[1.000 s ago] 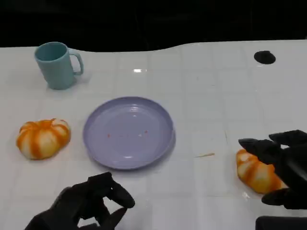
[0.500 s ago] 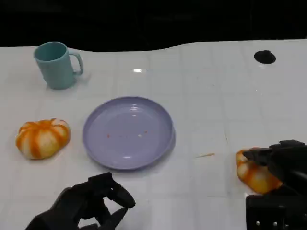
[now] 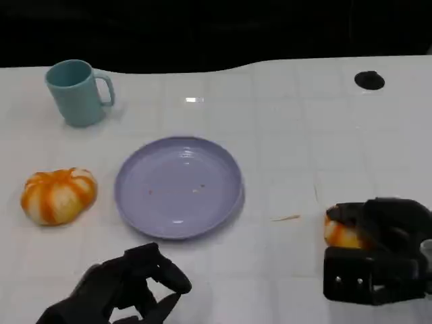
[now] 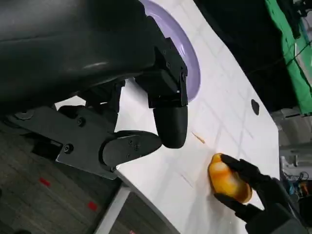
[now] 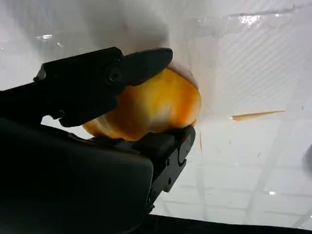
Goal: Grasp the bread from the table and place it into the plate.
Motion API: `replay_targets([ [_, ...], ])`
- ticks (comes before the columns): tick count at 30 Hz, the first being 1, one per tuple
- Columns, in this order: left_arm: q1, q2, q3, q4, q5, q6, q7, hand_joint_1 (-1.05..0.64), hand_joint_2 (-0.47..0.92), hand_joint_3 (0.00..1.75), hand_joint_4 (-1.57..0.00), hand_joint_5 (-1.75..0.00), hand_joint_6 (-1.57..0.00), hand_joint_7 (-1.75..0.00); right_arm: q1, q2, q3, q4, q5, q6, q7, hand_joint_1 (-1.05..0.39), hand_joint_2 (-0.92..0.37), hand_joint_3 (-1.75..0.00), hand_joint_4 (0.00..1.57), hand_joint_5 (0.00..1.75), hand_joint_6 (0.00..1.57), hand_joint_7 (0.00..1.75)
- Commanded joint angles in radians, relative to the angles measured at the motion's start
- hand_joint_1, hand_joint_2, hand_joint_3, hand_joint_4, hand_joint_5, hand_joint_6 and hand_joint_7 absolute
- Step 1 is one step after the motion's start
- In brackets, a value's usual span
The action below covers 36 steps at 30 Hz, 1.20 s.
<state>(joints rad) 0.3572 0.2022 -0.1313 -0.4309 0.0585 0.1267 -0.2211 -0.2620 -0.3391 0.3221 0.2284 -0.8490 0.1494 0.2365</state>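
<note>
Right hand [image 3: 378,253] turned since a second earlier — palm-down then with fingers spread over the bread [image 3: 339,233], by now rolled so that its black back faced the head camera and hid most of the loaf. Set open around the bread from two sides, as confirmed in the right wrist view: one finger [image 5: 141,66] across the top of the orange crust [image 5: 156,105], another beneath it. Bread found at the near right of the white counter [image 3: 283,148], well apart from the plate [image 3: 178,187]; whether lifted off the surface or not could not be told. Also seen in the left wrist view, between open black fingers of the right hand [image 4: 243,187] beside a thin orange sliver [image 4: 197,137] on the counter.

Left hand [image 3: 125,287] unchanged at the near left edge, fingers curled inward on nothing, short of the plate's near rim.

Whole head picture shifted slightly leftward between the frames — camera motion, not movement of the objects.

Counted: two orange-and-white bread pieces, one at the right and a second, round loaf [image 3: 59,195] lying left of the plate; one lavender plate, bare apart from a few specks; one teal mug [image 3: 76,92] at the far left, handle to the right; one small black disc [image 3: 370,80] at the far right; two hands.
</note>
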Motion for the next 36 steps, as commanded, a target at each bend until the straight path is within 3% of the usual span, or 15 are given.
replay_targets([
  [1, 0.006, 0.005, -0.004, -0.018, 0.012, 0.005, 0.005, -0.27, 0.81, 0.64, -0.62, -1.75, -0.63, -1.27, -0.032, 0.024, 0.023, 0.107, 0.023, 0.042, -0.028, -0.51, -0.92, -0.23, 0.42, 0.16, 0.64, 0.06],
  [6, 0.006, 0.005, -0.006, -0.021, 0.02, 0.0, 0.006, -0.27, 0.81, 0.63, -0.6, -1.75, -0.62, -1.27, -0.04, 0.061, -0.008, 0.188, 0.078, -0.016, -0.241, -0.42, -0.92, -0.14, 0.73, 0.26, 0.97, 0.16],
  [7, 0.006, 0.004, -0.006, -0.02, 0.02, -0.001, 0.006, -0.27, 0.82, 0.63, -0.61, -1.75, -0.62, -1.27, -0.04, 0.065, -0.017, 0.21, 0.094, -0.056, -0.31, -0.34, -0.92, -0.11, 0.84, 0.51, 1.06, 0.17],
  [8, 0.005, 0.004, -0.006, -0.02, 0.019, -0.001, 0.005, -0.26, 0.82, 0.63, -0.61, -1.75, -0.62, -1.27, -0.041, 0.068, -0.027, 0.233, 0.111, -0.103, -0.376, -0.24, -0.92, -0.11, 0.85, 0.93, 1.17, 0.18],
  [9, 0.005, 0.003, -0.005, -0.02, 0.018, 0.0, 0.005, -0.27, 0.82, 0.63, -0.61, -1.75, -0.62, -1.27, -0.043, 0.07, -0.035, 0.252, 0.127, -0.145, -0.429, -0.18, -0.85, -0.27, 0.85, 1.17, 1.23, 0.21],
  [10, 0.005, 0.002, -0.005, -0.021, 0.017, 0.002, 0.005, -0.27, 0.82, 0.63, -0.61, -1.75, -0.62, -1.27, -0.046, 0.068, -0.037, 0.269, 0.138, -0.187, -0.474, -0.15, -0.71, -0.56, 0.84, 1.39, 1.24, 0.29],
  [11, 0.005, 0.001, -0.004, -0.021, 0.014, 0.005, 0.005, -0.27, 0.82, 0.62, -0.61, -1.75, -0.62, -1.27, -0.05, 0.064, -0.035, 0.282, 0.144, -0.216, -0.506, -0.11, -0.6, -0.8, 0.86, 1.56, 1.16, 0.57],
  [12, 0.005, 0.0, -0.004, -0.022, 0.013, 0.006, 0.005, -0.26, 0.82, 0.62, -0.61, -1.75, -0.63, -1.27, -0.055, 0.059, -0.03, 0.294, 0.142, -0.238, -0.536, -0.1, -0.54, -0.92, 0.88, 1.67, 1.0, 0.99],
  [15, 0.003, 0.002, -0.005, -0.019, 0.016, -0.001, 0.004, -0.25, 0.82, 0.62, -0.61, -1.75, -0.63, -1.27, -0.069, 0.053, -0.021, 0.316, 0.14, -0.278, -0.586, -0.12, -0.46, -1.03, 0.89, 1.74, 0.77, 1.54],
  [17, 0.002, 0.002, -0.006, -0.018, 0.019, -0.001, 0.005, -0.25, 0.82, 0.62, -0.61, -1.75, -0.63, -1.27, -0.074, 0.053, -0.021, 0.324, 0.142, -0.301, -0.612, -0.12, -0.43, -1.04, 0.89, 1.74, 0.73, 1.63],
  [22, -0.001, 0.001, -0.01, -0.018, 0.024, 0.004, 0.007, -0.24, 0.82, 0.62, -0.61, -1.75, -0.62, -1.26, -0.079, 0.053, -0.023, 0.324, 0.149, -0.36, -0.663, -0.12, -0.36, -1.13, 0.91, 1.75, 0.73, 1.67],
  [28, -0.009, -0.005, -0.012, -0.011, 0.021, 0.009, 0.009, -0.22, 0.82, 0.62, -0.62, -1.75, -0.63, -1.26, -0.094, 0.052, -0.021, 0.302, 0.151, -0.405, -0.675, -0.11, -0.38, -1.1, 0.93, 1.75, 0.69, 1.74],
  [32, -0.01, -0.012, -0.012, -0.011, 0.015, 0.017, 0.008, -0.22, 0.82, 0.63, -0.63, -1.75, -0.63, -1.26, -0.099, 0.059, -0.027, 0.25, 0.167, -0.415, -0.648, -0.11, -0.37, -1.12, 0.95, 1.75, 0.77, 1.57],
  [36, -0.007, -0.018, -0.014, -0.014, 0.017, 0.024, 0.008, -0.21, 0.82, 0.63, -0.64, -1.75, -0.63, -1.27, -0.092, 0.071, -0.029, 0.176, 0.201, -0.432, -0.612, -0.09, -0.29, -1.28, 0.96, 1.75, 0.79, 1.61],
])
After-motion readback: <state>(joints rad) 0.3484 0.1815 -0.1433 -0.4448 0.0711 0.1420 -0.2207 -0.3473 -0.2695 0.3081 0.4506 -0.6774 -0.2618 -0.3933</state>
